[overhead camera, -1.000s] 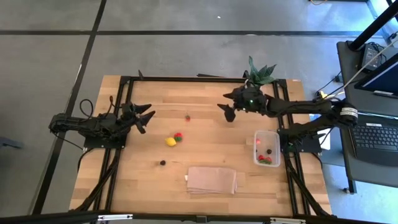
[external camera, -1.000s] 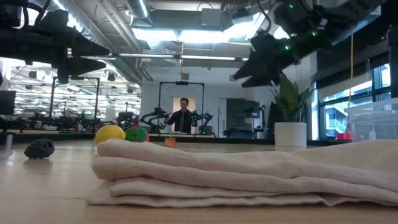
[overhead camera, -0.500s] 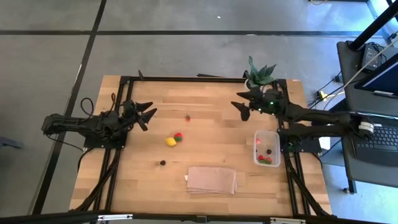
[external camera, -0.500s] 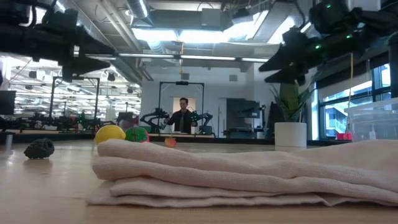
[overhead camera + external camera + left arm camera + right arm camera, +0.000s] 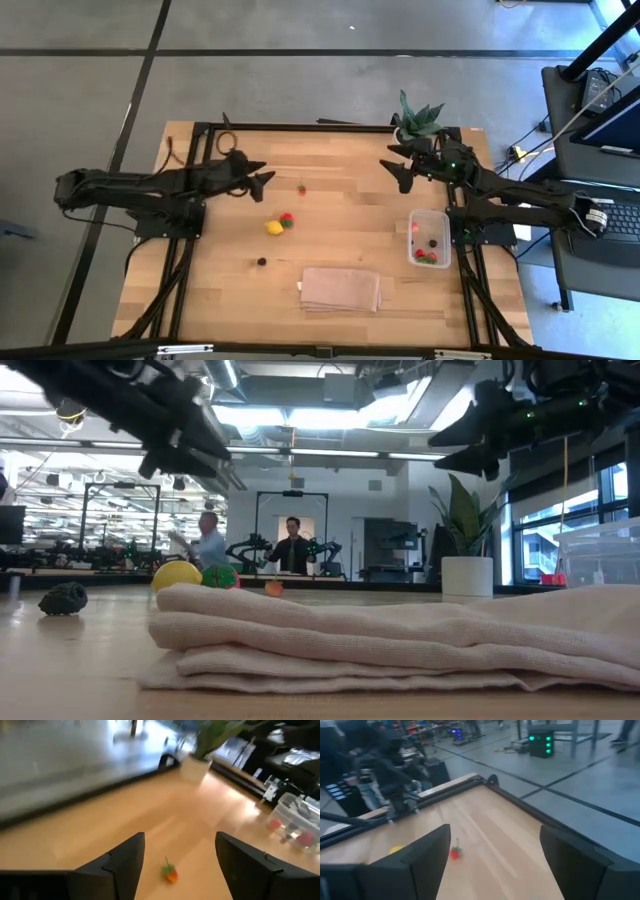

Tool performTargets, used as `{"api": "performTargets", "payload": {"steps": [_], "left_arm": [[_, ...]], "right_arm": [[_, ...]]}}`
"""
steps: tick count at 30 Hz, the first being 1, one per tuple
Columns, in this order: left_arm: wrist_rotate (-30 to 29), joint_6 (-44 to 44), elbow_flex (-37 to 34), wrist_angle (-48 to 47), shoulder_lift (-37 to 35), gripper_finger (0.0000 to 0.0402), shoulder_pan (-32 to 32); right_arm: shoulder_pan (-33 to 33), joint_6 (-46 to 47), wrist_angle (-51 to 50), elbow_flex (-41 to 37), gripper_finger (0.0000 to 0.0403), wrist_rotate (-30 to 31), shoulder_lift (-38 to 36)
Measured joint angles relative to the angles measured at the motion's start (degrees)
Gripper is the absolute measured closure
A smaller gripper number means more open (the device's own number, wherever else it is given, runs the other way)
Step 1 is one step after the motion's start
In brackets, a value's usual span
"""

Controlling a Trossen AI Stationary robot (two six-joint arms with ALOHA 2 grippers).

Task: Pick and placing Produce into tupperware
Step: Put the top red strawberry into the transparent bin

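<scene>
Overhead: left gripper (image 5: 262, 181) open, small red piece (image 5: 302, 188) just ahead of its jaws; right gripper (image 5: 396, 169) open too, tupperware (image 5: 429, 239) off to its side with fruit inside. Left wrist: that piece (image 5: 170, 872) sits between the spread fingers (image 5: 125, 860). Right wrist: same piece (image 5: 455, 852) ahead of the parted jaws.

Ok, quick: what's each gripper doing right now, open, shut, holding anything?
Left gripper: open, empty, just short of the small red-and-green fruit piece.
Right gripper: open, empty, beside the green potted plant.
</scene>
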Motion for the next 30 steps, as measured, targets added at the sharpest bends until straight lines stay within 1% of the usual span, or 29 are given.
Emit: {"api": "performTargets", "payload": {"steps": [1, 3, 10, 12, 14, 17, 20, 23, 26, 30], "left_arm": [[1.3, -2.4, 1.5, -1.4, 2.4, 0.0168, 0.5], [2.2, -4.2, 3.9, -3.4, 6.7, 0.0168, 0.9], [2.2, -5.3, 14.4, -5.3, 23.8, 0.0168, 0.9], [2.2, -9.4, 18.7, -8.8, 28.3, 0.0168, 0.9], [2.2, -12.9, 23.0, -14.3, 32.4, 0.0168, 1.0], [2.6, -16.1, 28.6, -22.7, 37.8, 0.0168, 1.0], [4.7, -18.4, 33.2, -27.3, 42.3, 0.0168, 1.0], [5.3, -19.2, 36.2, -28.9, 46.5, 0.0168, 1.0], [5.7, -19.6, 37.4, -29.4, 50.1, 0.0168, 1.2], [10.1, -22.2, 37.6, -29.4, 53.1, 0.0168, 1.9]], "right_arm": [[0.0, 0.0, 0.0, 0.0, 0.0095, -0.8, -0.1], [0.0, -0.5, 0.0, 0.0, 0.0095, -1.6, 0.0], [0.0, -0.9, 0.0, 0.0, 0.0095, -2.0, 0.0], [0.0, -0.9, 0.0, 0.0, 0.0095, -2.0, 0.0], [0.0, -0.9, 0.2, 0.0, 0.0095, -2.1, 0.0], [0.0, -0.9, 0.5, 0.0, 0.0095, -3.4, 0.0], [0.0, -0.9, 0.7, 0.0, 0.0095, -4.0, 0.0], [0.0, -0.9, 1.0, 0.0, 0.0095, -4.0, 0.0], [0.0, -0.9, 1.2, 0.4, 0.0095, -4.0, 0.0], [0.0, -0.9, 0.8, 1.8, 0.0095, -4.0, 0.0]]}}
